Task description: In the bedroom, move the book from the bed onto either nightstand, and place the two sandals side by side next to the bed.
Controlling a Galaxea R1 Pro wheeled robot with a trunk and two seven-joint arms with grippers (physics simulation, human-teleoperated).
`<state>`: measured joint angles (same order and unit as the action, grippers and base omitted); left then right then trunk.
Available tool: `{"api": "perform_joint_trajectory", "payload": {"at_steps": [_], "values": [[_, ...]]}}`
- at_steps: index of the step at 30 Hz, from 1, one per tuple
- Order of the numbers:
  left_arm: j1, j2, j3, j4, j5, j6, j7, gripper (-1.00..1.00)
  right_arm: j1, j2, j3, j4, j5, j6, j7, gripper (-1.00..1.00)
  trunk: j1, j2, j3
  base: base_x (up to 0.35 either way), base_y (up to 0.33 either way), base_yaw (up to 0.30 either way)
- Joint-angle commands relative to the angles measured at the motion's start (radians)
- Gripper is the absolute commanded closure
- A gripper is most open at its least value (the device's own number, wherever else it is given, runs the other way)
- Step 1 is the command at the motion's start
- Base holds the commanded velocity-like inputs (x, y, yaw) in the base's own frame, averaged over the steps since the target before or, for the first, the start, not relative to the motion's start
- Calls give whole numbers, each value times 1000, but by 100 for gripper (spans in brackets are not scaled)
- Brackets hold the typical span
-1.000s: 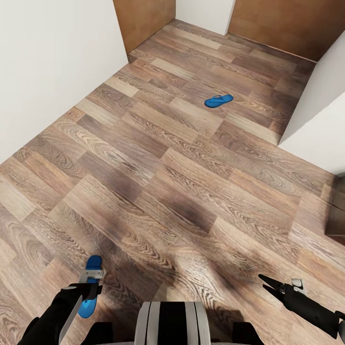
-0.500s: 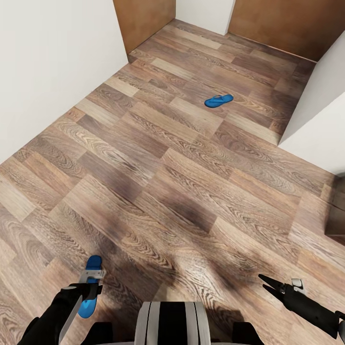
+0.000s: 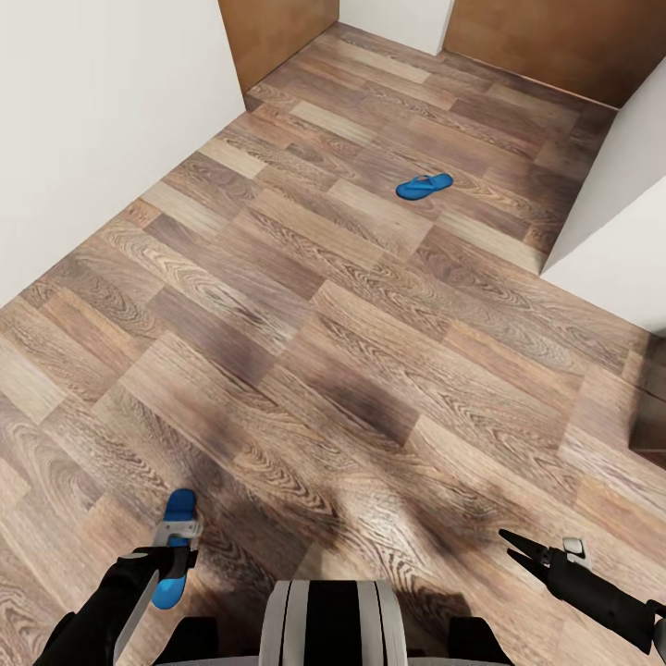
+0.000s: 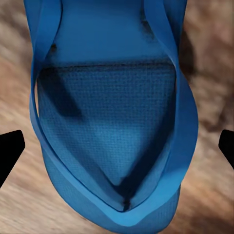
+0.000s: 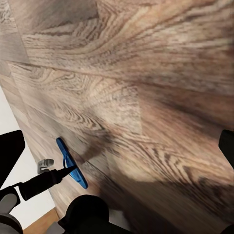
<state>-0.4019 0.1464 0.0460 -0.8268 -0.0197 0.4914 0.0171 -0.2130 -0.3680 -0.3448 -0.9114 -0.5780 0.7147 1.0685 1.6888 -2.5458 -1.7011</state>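
Note:
One blue sandal lies flat on the wood floor far ahead, near the doors. The other sandal lies on the floor at the lower left. My left gripper is open over it across its width. In the left wrist view this sandal lies strap-side up between the two black fingertips. The right wrist view shows it edge-on. My right gripper stands open and holds nothing at the lower right. The bed, the book and the nightstands are out of view.
White walls close in the left side, and a white wall corner juts in at the right. Brown wooden doors stand at the far end. A dark-brown piece of furniture shows at the right edge. Open plank floor stretches ahead.
The whole head view has shifted a little, so the far sandal and doors sit slightly higher in the picture. Both arms keep their pose.

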Motion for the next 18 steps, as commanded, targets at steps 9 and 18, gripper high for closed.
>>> {"api": "perform_joint_trajectory", "payload": {"at_steps": [9,18], "values": [[0,-3,0,-2,-2,5,1,100,0,0,0,0,-4,6,1,-100,0,0,0,0,0,0],[0,-7,0,-2,-2,5,4,100,0,0,0,0,-4,6,1,-100,0,0,0,0,0,0]]}}
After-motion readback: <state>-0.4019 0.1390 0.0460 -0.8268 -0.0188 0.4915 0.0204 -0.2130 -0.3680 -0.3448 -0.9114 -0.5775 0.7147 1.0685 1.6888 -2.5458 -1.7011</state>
